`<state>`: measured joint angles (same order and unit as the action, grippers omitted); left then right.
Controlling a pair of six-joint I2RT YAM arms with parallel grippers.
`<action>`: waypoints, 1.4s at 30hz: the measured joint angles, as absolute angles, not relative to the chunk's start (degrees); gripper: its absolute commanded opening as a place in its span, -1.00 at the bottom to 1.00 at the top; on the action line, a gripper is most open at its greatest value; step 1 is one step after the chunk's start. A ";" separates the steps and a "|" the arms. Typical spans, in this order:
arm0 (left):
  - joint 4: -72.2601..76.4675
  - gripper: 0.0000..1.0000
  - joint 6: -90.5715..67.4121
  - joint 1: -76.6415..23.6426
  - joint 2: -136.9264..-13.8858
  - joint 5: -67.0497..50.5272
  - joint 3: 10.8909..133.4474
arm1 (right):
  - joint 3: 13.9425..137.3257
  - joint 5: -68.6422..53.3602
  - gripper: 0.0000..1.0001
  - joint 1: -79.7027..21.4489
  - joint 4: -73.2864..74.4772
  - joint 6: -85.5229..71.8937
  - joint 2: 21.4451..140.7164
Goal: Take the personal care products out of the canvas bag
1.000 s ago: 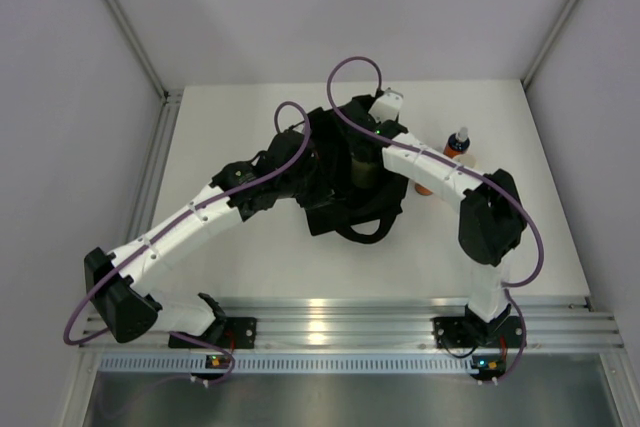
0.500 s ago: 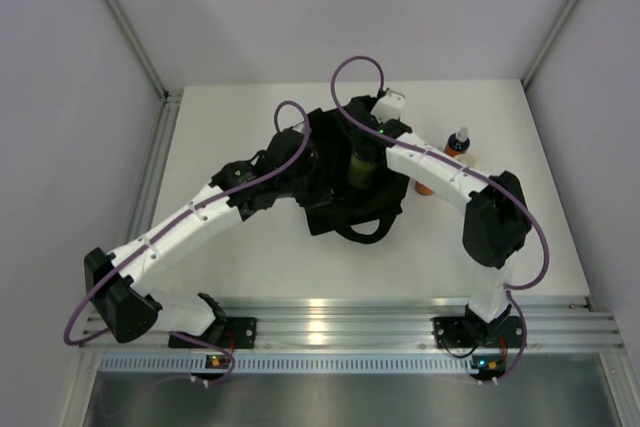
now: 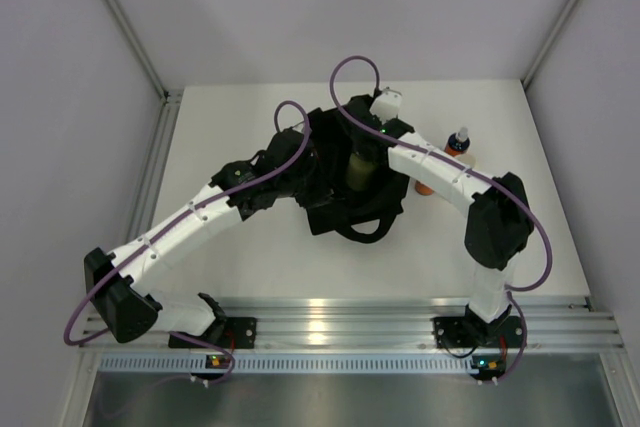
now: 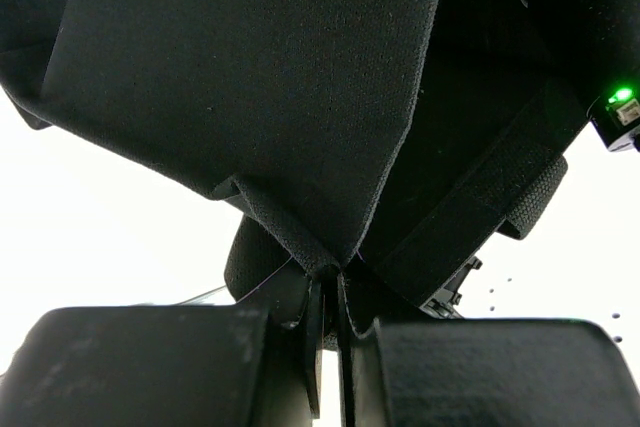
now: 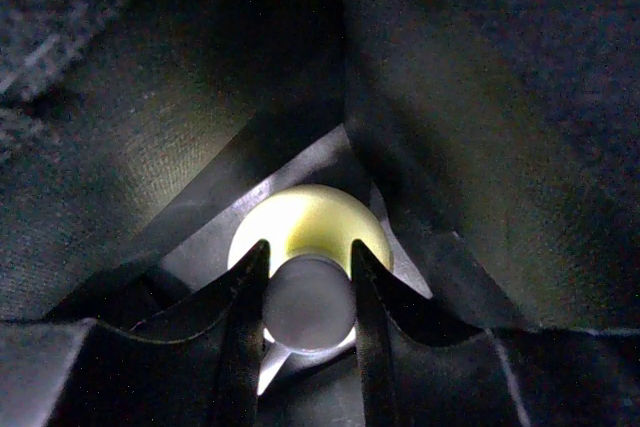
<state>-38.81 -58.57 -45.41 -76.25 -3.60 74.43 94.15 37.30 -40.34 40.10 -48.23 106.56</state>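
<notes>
The black canvas bag [image 3: 345, 209] stands mid-table with its mouth open. My left gripper [image 3: 303, 159] is shut on the bag's left rim; in the left wrist view the fabric edge [image 4: 300, 237] is pinched between the closed jaws of this gripper [image 4: 330, 292]. My right gripper [image 3: 362, 152] reaches down into the bag. In the right wrist view this gripper [image 5: 308, 292] has its fingers closed on the white cap [image 5: 308, 305] of the pale yellow-green bottle [image 5: 315, 217], which stands on the bag floor and also shows in the top view [image 3: 357, 173]. The cream-white cylinder is partly in view right of the bag, by my right forearm.
An orange bottle with a dark blue cap [image 3: 458, 142] stands on the table right of the bag. A second orange bottle [image 3: 425, 187] lies partly under my right forearm. The bag's loop handle [image 3: 362, 232] hangs toward the front. Walls enclose the table at left, right and back.
My right arm has shifted slightly, its elbow moving a little to the right. The bag and my left arm have not visibly moved.
</notes>
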 measured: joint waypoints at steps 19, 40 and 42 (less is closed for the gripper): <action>-38.81 -1.00 -58.57 -45.43 -76.25 -3.57 74.43 | 95.72 34.35 -1.00 -40.40 41.01 -39.51 103.66; -38.83 -1.00 -58.61 -45.43 -76.25 -3.42 74.43 | 101.80 28.99 -1.00 -41.69 42.02 -27.09 101.60; -38.83 -1.00 -58.61 -45.43 -76.25 -3.42 74.43 | 101.97 28.53 -1.00 -41.82 42.11 -25.87 101.21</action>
<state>-38.83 -58.61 -45.43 -76.25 -3.42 74.43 101.97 28.53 -41.82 42.11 -25.87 101.21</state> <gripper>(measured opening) 0.069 0.338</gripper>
